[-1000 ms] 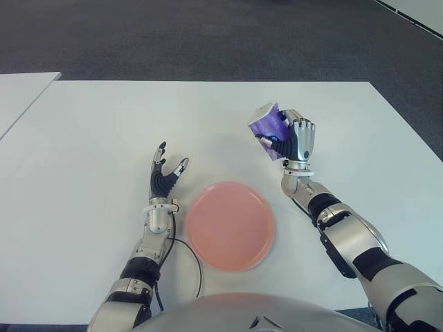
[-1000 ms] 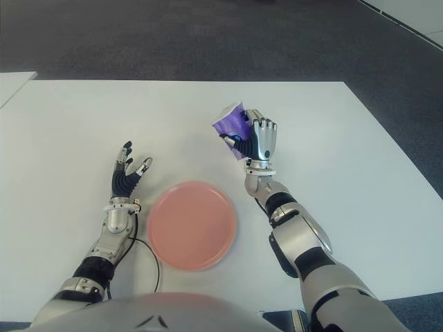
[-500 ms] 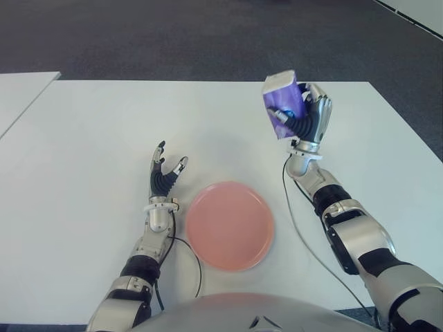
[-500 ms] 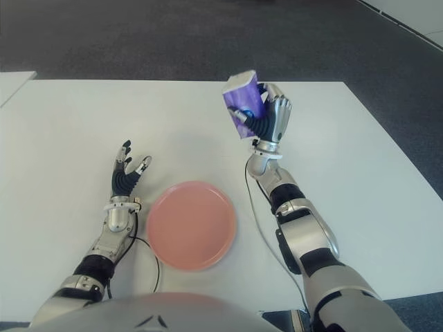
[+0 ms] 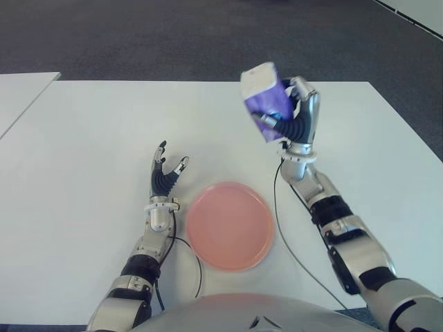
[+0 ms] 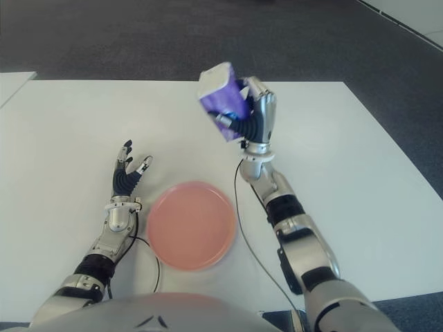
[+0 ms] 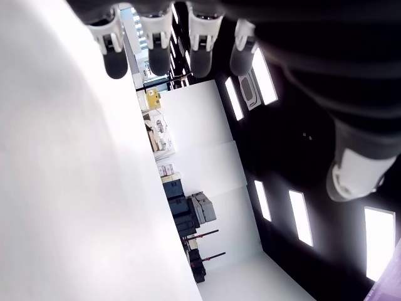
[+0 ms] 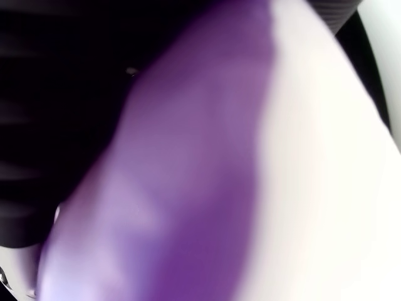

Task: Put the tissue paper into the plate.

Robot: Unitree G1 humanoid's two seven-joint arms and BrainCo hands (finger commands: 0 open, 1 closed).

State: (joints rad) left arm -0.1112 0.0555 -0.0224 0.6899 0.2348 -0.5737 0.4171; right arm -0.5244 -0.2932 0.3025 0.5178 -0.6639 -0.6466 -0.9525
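The white counter [image 5: 83, 228] is stretching out before me, carrying the pink plate [image 5: 230, 225] close in front so either arm can reach it. My right hand [image 5: 294, 121] is gripping the purple tissue paper pack [image 5: 266, 102], fingers wrapped round it, lifting it clear of the counter at about one o'clock from the plate; I'm judging that height lets me swing it over the rim. My left hand [image 5: 165, 176] is showing at about half past ten of the plate, fingers spread, holding nothing.
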